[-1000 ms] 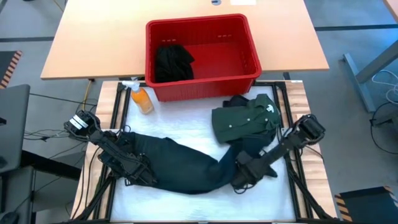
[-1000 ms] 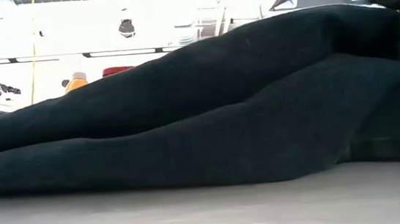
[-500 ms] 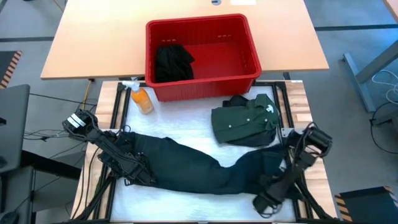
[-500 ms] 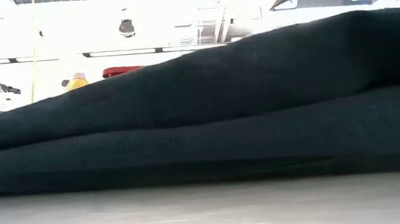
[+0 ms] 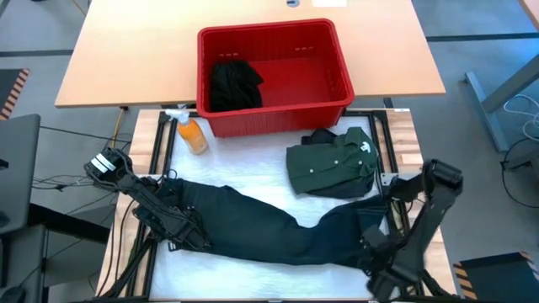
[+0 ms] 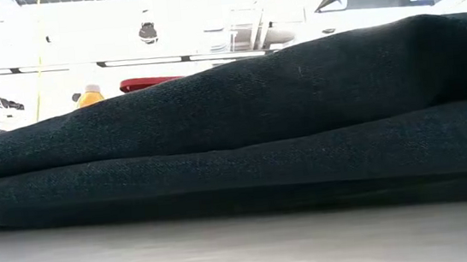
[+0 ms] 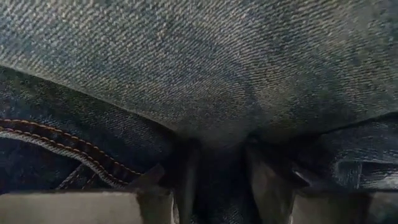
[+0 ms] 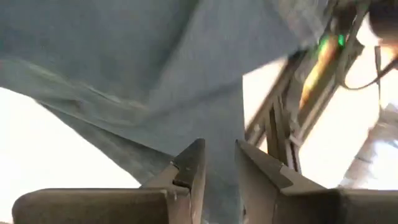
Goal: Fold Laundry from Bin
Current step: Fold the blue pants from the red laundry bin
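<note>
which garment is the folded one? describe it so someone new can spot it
Start at the red bin at the table's far end. Just in front of its right half, on the white mat, lies the dark green collared shirt. It alone is a compact square showing a white neck label; the jeans beside it sprawl long between both arms.

No readable text anywhere; white neck label on green shirt point(image 5: 330, 163) too small to read.
</note>
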You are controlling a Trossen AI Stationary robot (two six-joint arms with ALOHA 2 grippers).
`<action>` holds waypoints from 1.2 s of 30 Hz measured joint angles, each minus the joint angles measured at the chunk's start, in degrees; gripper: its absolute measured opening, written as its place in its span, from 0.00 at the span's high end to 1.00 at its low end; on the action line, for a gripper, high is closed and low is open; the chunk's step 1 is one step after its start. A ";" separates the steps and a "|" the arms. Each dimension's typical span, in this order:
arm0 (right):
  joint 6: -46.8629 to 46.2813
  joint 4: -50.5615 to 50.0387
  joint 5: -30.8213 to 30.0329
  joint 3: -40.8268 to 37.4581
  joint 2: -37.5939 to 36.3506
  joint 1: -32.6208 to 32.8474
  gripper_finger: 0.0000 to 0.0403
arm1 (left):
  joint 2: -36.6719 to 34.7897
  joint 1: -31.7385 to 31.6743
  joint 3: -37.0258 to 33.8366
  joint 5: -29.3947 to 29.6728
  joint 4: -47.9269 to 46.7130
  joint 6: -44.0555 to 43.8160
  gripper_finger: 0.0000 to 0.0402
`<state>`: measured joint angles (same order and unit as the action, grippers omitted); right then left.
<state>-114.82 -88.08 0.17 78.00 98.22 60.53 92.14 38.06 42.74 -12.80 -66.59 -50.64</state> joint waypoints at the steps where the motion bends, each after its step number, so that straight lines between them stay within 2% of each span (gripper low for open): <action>1: -1.78 -1.15 -3.49 1.21 -1.57 0.36 0.72 | 0.00 0.00 0.00 -0.02 0.01 0.01 0.69; 4: -3.44 -1.30 -14.79 1.43 -5.82 0.40 0.72 | -0.02 0.00 0.00 -0.01 0.04 0.41 0.69; 6: -1.10 -0.46 -19.05 -0.07 -7.33 -1.11 0.71 | -0.02 -0.12 0.00 0.17 0.08 0.44 0.69; 15: 20.64 14.25 -21.17 -7.91 -4.13 -16.12 0.57 | -0.09 -0.68 0.64 0.98 1.67 0.89 0.69; 18: 26.28 20.98 -18.46 -8.64 -1.27 -18.85 0.54 | -0.53 -0.63 2.23 3.35 -0.07 0.86 0.68; 20: 27.97 23.23 -14.96 -8.73 1.53 -18.58 0.53 | -2.21 -0.59 4.79 7.92 -3.21 0.34 0.67; 25: 25.87 29.70 -9.87 -8.63 7.72 -14.63 0.54 | -9.65 -0.42 13.15 26.28 -6.33 -6.22 0.66; 27: 23.61 32.28 -9.81 -8.40 9.08 -13.15 0.54 | -12.33 -1.03 14.80 32.80 -2.64 -6.87 0.66; 29: 23.13 34.32 -9.85 -8.07 9.62 -11.97 0.55 | -13.70 -2.72 14.50 37.14 5.07 -5.47 0.66; 32: 26.52 33.73 -10.00 -5.95 9.46 -10.52 0.56 | -12.03 -7.62 12.39 35.68 22.88 3.22 0.66; 36: 29.66 25.37 -12.59 -2.28 5.74 -9.26 0.56 | -5.39 -13.92 13.37 34.91 38.65 19.96 0.66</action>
<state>-85.17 -62.71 -12.42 75.72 103.96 51.26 86.75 24.14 56.11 22.10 -27.93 -30.69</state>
